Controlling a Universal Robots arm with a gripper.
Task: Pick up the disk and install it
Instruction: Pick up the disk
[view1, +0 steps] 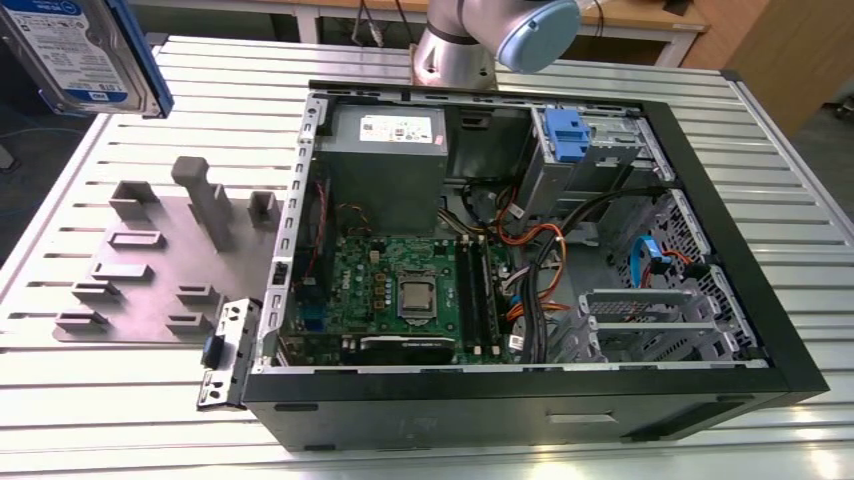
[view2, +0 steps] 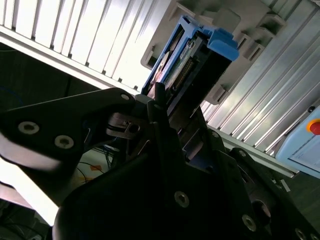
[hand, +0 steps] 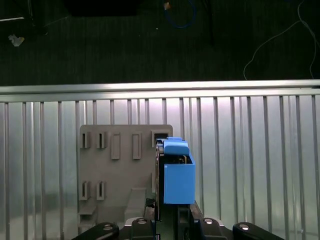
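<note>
The disk (view1: 74, 50) hangs in the air at the exterior view's top left corner, above the slatted bench (view1: 134, 400) and well apart from the open computer case (view1: 534, 405). Silver body, blue-and-white label, a blue frame down one edge, and the picture's borders cut off a good part of it. In the first wrist view it shows edge-on with the blue caddy facing us, so the label can't be seen. There it rises straight out of the end effector (hand: 169, 219), which is clamped on it, over the grey fixture plate (hand: 117, 165). In the second wrist view the black fingers (view2: 162, 125) cover the disk's lower part, and its connector edge and blue tab show above them. The arm (view1: 487, 40) stands at the case's far side in the exterior view.
</note>
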